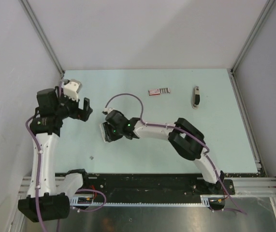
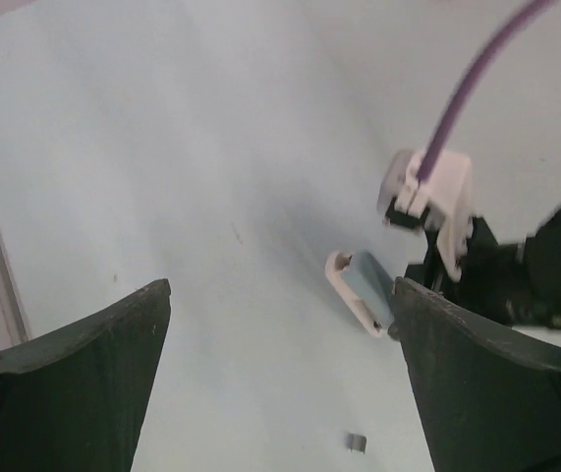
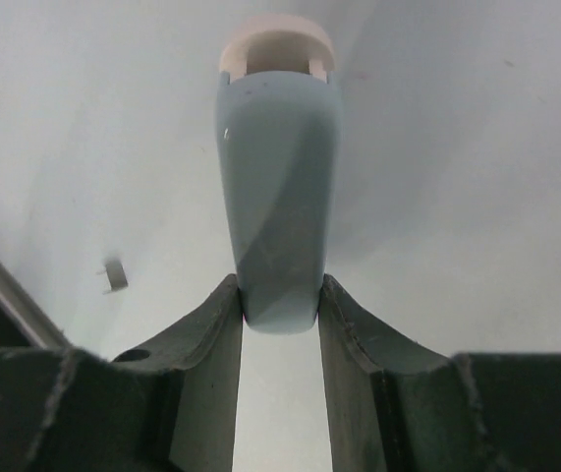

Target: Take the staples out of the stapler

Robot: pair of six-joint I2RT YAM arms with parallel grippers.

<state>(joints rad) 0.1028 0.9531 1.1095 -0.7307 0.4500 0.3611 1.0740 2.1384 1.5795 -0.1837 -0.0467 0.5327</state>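
Pale green worktop (image 1: 142, 159) with a few small things lying on it.
Near the middle of the far edge, a pink box (image 1: 152, 92) touches a grey strip of staples (image 1: 163, 90). A slim dark tool (image 1: 196, 96) lies toward the far right corner, and a tiny grey scrap (image 1: 93, 157) lies well apart, toward the near left.

- stapler (image 3: 278, 187): rear end hidden between the fingers of the right pincer (image 3: 280, 287).
- small grey piece (image 1: 93, 157) on bench (image 1: 138, 162): too small to be identified.
- left pincer (image 2: 280, 290): fingers cut off by lower edge.
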